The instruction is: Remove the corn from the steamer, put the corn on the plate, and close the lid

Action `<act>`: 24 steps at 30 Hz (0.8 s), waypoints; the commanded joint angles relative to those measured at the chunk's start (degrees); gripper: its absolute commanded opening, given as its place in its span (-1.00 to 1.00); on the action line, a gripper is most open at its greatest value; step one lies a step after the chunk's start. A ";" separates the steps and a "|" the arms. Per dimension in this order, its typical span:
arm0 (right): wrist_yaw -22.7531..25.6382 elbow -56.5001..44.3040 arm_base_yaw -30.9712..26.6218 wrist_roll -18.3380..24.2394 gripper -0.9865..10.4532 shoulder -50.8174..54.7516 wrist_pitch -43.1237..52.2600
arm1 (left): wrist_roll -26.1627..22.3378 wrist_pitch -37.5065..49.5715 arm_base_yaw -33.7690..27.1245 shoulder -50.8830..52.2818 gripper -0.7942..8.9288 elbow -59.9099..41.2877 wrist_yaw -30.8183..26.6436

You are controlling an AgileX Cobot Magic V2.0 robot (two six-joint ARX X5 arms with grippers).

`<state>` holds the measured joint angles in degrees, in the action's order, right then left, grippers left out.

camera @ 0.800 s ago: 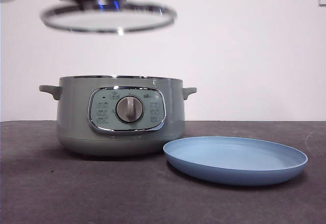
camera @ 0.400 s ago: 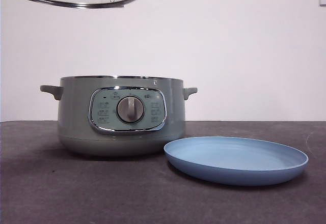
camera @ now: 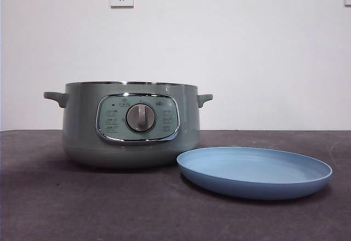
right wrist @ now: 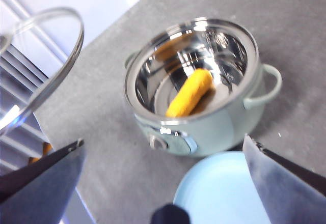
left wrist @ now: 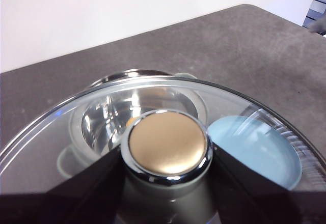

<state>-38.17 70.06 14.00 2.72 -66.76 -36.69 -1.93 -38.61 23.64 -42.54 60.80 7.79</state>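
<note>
One corn [right wrist: 190, 92], one steamer [camera: 130, 124], one plate [camera: 254, 171], one lid [left wrist: 158, 147]

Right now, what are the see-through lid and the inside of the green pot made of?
The round clear lid with chrome rim looks like glass: the pot shows straight through it. The pale green round pot seems lined with shiny polished metal, probably steel, since it mirrors the yellow corn cob lying inside.
</note>
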 commanded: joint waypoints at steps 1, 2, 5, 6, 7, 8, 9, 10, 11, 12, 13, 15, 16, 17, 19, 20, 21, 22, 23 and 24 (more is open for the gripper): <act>3.17 0.20 2.51 -4.09 0.11 -2.36 3.74 | 0.44 0.61 -0.02 2.01 -0.85 0.46 0.20; 4.98 0.20 3.74 -4.76 0.11 -3.30 5.11 | 0.44 -0.17 0.00 2.51 -0.85 0.46 0.17; 9.33 0.20 7.48 -6.95 0.11 -6.16 9.11 | 0.42 -2.36 0.00 3.56 -0.85 0.46 0.20; 10.40 0.22 8.48 -7.76 0.11 -7.08 10.38 | 0.42 -3.04 0.00 3.80 -0.85 0.46 0.22; 11.56 0.22 9.55 -8.61 0.11 -8.22 11.96 | 0.42 -3.74 0.00 4.07 -0.85 0.46 0.22; 12.79 0.24 10.69 -9.42 0.11 -9.38 13.46 | 0.39 -4.44 0.00 4.39 -0.85 0.46 0.24; 14.05 0.26 11.76 -10.12 0.11 -10.38 14.84 | 0.39 -4.90 0.00 4.63 -0.85 0.46 0.24; 15.78 0.37 13.05 -10.86 0.11 -11.63 16.17 | 0.39 -5.38 0.00 5.01 -0.85 0.46 0.26; 17.31 0.59 14.38 -11.15 0.11 -13.05 17.51 | 0.39 -5.92 0.00 5.44 -0.85 0.46 0.28; 18.56 0.81 15.41 -11.41 0.11 -14.19 18.51 | 0.39 -6.32 0.00 5.79 -0.85 0.46 0.26; 20.00 1.22 16.35 -11.67 0.11 -15.41 19.17 | 0.42 -6.86 0.00 6.29 -0.85 0.46 0.26; 22.38 2.40 17.62 -11.98 0.11 -18.08 19.96 | 0.42 -8.00 0.00 7.39 -0.85 0.46 0.26; 23.28 3.28 18.18 -11.98 0.11 -19.37 19.93 | 0.42 -8.63 0.00 7.93 -0.85 0.46 0.26; 23.85 4.33 18.84 -12.00 0.11 -20.87 19.93 | 0.42 -9.31 0.00 8.55 -0.85 0.46 0.24; 24.72 6.67 19.87 -11.98 0.11 -23.69 19.91 | 0.42 -10.34 0.00 9.57 -0.85 0.46 0.22; 25.33 8.07 20.37 -11.98 0.11 -25.18 19.91 | 0.42 -10.84 0.00 10.14 -0.85 0.46 0.22; 25.59 9.42 20.65 -11.98 0.11 -26.56 19.89 | 0.39 -11.19 0.00 10.58 -0.85 0.46 0.22; 26.21 11.02 20.96 -11.98 0.11 -27.87 19.71 | 0.42 -11.45 0.00 10.93 -0.85 0.46 0.24; 26.69 12.68 21.31 -11.98 0.11 -29.31 19.58 | 0.42 -11.80 0.00 11.28 -0.85 0.46 0.24; 26.80 14.25 21.49 -11.98 0.11 -30.73 19.34 | 0.42 -12.15 0.00 11.56 -0.85 0.46 0.24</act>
<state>-11.77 82.96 35.24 -8.62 -96.14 -17.63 -1.89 -53.17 23.66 -31.66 60.80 7.86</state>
